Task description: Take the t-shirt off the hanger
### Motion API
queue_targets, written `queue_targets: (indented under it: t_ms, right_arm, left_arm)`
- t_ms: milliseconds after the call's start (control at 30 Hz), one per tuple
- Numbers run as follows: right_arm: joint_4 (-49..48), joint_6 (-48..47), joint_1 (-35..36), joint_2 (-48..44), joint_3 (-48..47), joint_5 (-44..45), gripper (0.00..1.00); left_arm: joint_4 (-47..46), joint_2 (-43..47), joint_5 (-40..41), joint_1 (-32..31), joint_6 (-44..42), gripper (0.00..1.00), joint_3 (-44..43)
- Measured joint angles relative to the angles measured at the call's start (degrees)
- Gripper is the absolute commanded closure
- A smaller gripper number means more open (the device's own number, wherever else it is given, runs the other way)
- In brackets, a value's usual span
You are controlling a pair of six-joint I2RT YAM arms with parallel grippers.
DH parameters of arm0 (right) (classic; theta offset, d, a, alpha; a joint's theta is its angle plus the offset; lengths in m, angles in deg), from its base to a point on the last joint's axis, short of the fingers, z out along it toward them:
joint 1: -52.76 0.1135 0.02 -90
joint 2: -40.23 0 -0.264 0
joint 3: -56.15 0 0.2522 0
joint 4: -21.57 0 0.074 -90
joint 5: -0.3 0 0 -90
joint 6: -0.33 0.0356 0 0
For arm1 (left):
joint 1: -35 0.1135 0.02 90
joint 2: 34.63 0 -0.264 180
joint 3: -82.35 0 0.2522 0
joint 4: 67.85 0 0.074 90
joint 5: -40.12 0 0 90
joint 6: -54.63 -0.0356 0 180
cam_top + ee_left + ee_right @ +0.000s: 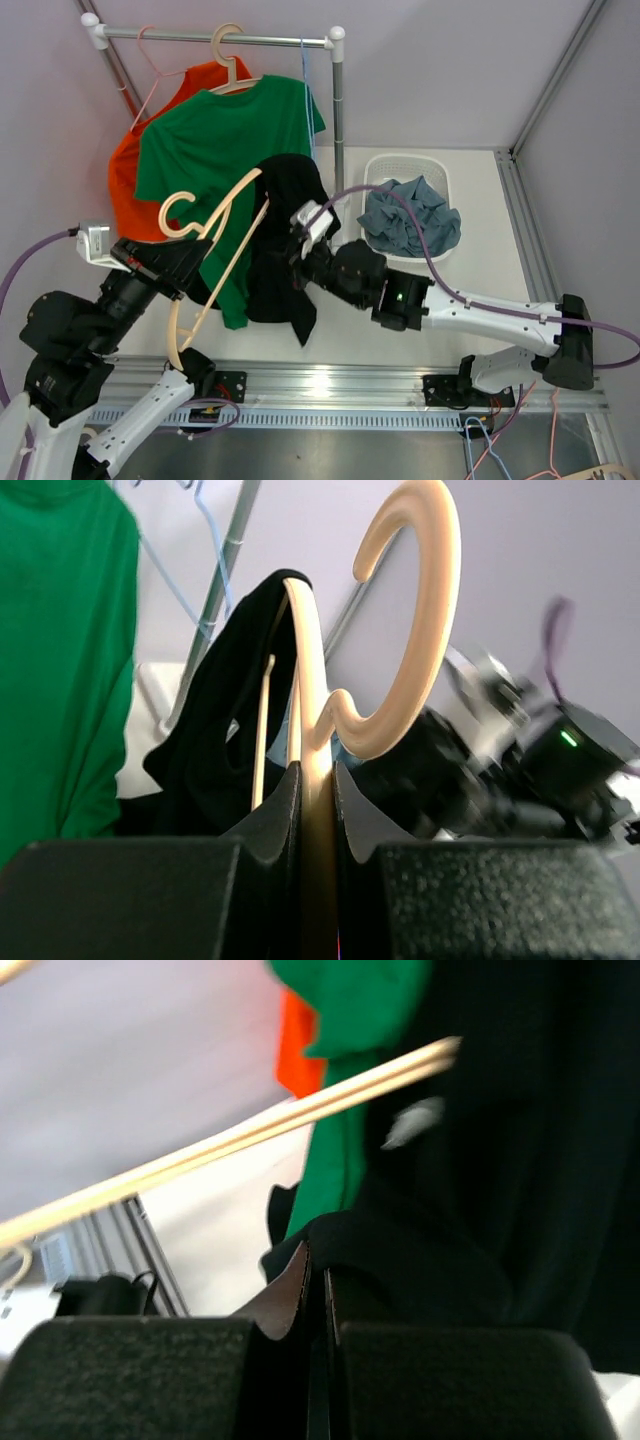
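A black t-shirt [285, 235] hangs from one end of a cream wooden hanger [225, 222] held in the air in front of the rack. My left gripper [195, 262] is shut on the hanger near its hook; in the left wrist view the hanger [318, 780] runs up between the fingers with the black t-shirt [225, 730] draped over its far arm. My right gripper [303, 262] is shut on a fold of the black t-shirt [480, 1160], below the hanger bar [250, 1135].
A metal rack [215, 40] at the back carries a green shirt [225, 150] and an orange shirt [135, 170] on hangers. A white basket [375, 175] with blue-grey clothes stands at the right. Loose hangers lie past the near edge, bottom right.
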Motion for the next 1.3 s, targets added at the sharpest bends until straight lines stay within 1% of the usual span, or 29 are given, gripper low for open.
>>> queue_targets:
  t_ms: [67,167,233,400,500,633,700,767,833,900,967,1033,1100,1167,1233,1300]
  right_arm:
    - [3.3,3.7,-4.0,1.4,-2.7,-1.0,1.00]
    - [8.5,8.8,-10.0,4.9,-7.2,-3.0,1.00]
    - [10.4,10.8,-13.6,6.7,-8.6,-3.6,1.00]
    - [12.5,12.3,-20.7,7.0,-9.1,-3.8,1.00]
    - [15.6,12.3,-24.5,7.0,-12.4,-3.8,1.00]
    - [16.1,12.3,-26.8,6.6,-15.1,-4.7,1.00]
    - [16.7,12.8,-25.8,5.3,-14.2,-4.7,1.00]
    - [19.6,13.4,-22.5,2.4,-12.2,-3.5,1.00]
    - [23.1,13.6,-19.3,-0.4,-11.9,-1.9,1.00]
    - [25.6,13.3,-17.8,-3.7,-12.3,-0.9,1.00]
    - [27.1,12.3,-20.2,-5.9,-14.8,-0.6,1.00]
    - [27.4,9.5,-23.1,-6.1,-19.5,1.0,1.00]
    - [24.4,5.0,-24.7,-5.3,-24.3,3.0,1.00]
    - [18.8,-0.7,-25.2,-4.3,-27.8,4.4,1.00]
    - [12.0,-5.7,-26.3,-2.3,-31.2,4.4,1.00]
    - [8.8,-9.5,-28.7,2.8,-39.5,4.3,1.00]
  left_arm:
    - [-3.1,1.9,-1.1,0.0,-0.2,1.00,2.8]
    - [-4.8,1.8,-3.6,0.0,-0.4,0.99,4.0]
    - [-5.1,1.8,-5.7,0.0,-0.4,0.99,4.2]
    - [-1.6,2.1,-8.7,0.0,-0.3,0.99,2.4]
    - [1.5,4.3,-8.8,0.0,-0.5,0.99,2.1]
    - [5.4,8.4,-6.9,0.0,-1.1,1.00,1.7]
    - [5.9,8.7,-5.3,0.0,-1.5,0.99,0.9]
    - [5.6,7.7,-2.8,0.0,-1.9,0.99,0.3]
    - [6.3,3.8,0.0,0.0,-2.4,0.99,-1.9]
    - [5.6,-3.9,2.7,0.0,-2.5,0.99,-5.5]
    - [4.6,-13.0,4.2,0.0,-2.4,1.00,-8.9]
    - [3.0,-20.1,5.2,0.0,-2.4,0.99,-10.7]
    - [4.0,-26.8,6.3,0.3,-2.4,0.99,-13.4]
    - [5.6,-32.0,7.2,1.1,-2.4,0.99,-17.1]
    - [9.2,-37.1,7.8,2.6,-2.4,0.99,-24.3]
    - [9.5,-40.8,8.7,4.0,-2.4,0.99,-30.6]
